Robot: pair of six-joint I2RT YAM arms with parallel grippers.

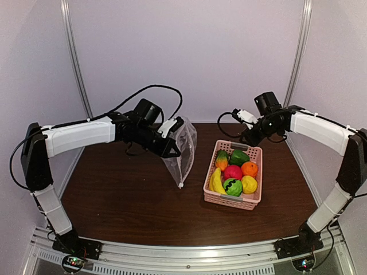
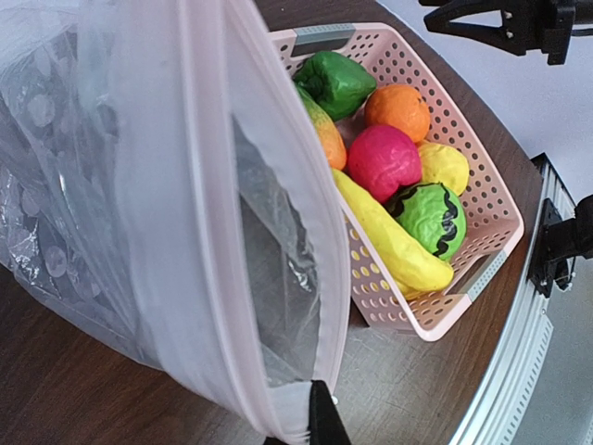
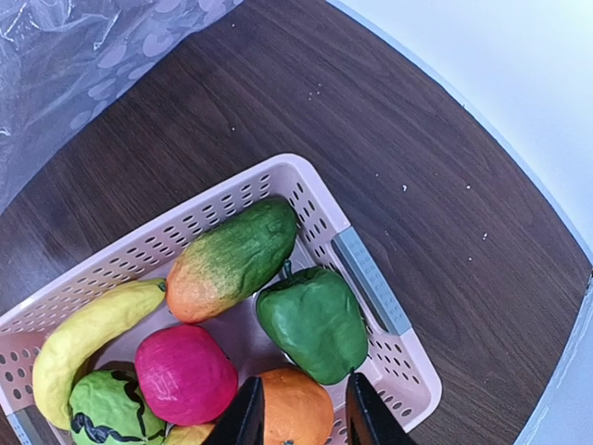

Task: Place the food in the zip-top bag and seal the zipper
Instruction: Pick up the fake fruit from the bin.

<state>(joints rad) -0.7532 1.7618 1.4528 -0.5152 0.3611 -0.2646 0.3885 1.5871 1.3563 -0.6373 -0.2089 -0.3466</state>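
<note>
The clear dotted zip-top bag [image 1: 182, 150] hangs above the table from my left gripper [image 1: 172, 150], which is shut on its mouth edge. The mouth gapes slightly; the whitish zipper strip [image 2: 326, 222] runs down beside my black finger [image 2: 322, 419], and the small slider [image 1: 180, 185] is at the bag's low end. The food lies in the pink basket [image 1: 252, 200]: banana [image 1: 217, 182], orange [image 1: 249, 168], red apple [image 1: 232, 172], lemon [image 1: 249, 184], green pepper [image 1: 238, 156], striped ball [image 1: 232, 187]. My right gripper [image 3: 304, 422] is open and empty, just above the orange [image 3: 295, 408] and pepper [image 3: 313, 320].
A green-orange mango-like fruit [image 3: 232, 258] also lies in the basket's far end. The basket stands right of centre on the dark wood table [image 1: 126, 200], with the bag just left of it. White walls close in the back and sides.
</note>
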